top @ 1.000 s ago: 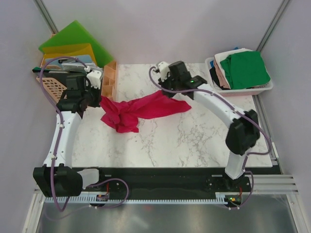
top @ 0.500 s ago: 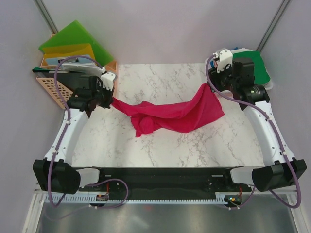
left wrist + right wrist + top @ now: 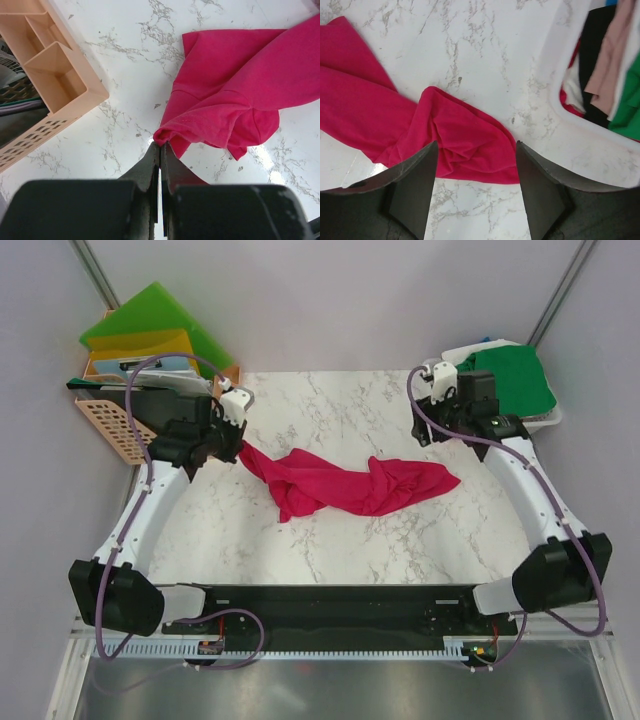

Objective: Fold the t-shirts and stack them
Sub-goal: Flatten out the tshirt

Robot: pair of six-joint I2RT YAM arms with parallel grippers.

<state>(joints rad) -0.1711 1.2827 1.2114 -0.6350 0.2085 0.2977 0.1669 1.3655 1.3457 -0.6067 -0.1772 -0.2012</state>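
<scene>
Released by the right gripper (image 3: 475, 150), jaws now apart, the crimson t-shirt (image 3: 350, 483) has dropped crumpled onto the table (image 3: 400, 540), long axis running left to right. The left gripper (image 3: 161, 149) is clamped on its left end; its free end lies directly under the right gripper.

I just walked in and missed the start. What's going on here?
A crimson shirt lies bunched and unfolded on the table. The robot's left fingers are shut on one corner of it. The right fingers stand open over its other end, holding nothing. More shirts sit in the bin at the right.
</scene>
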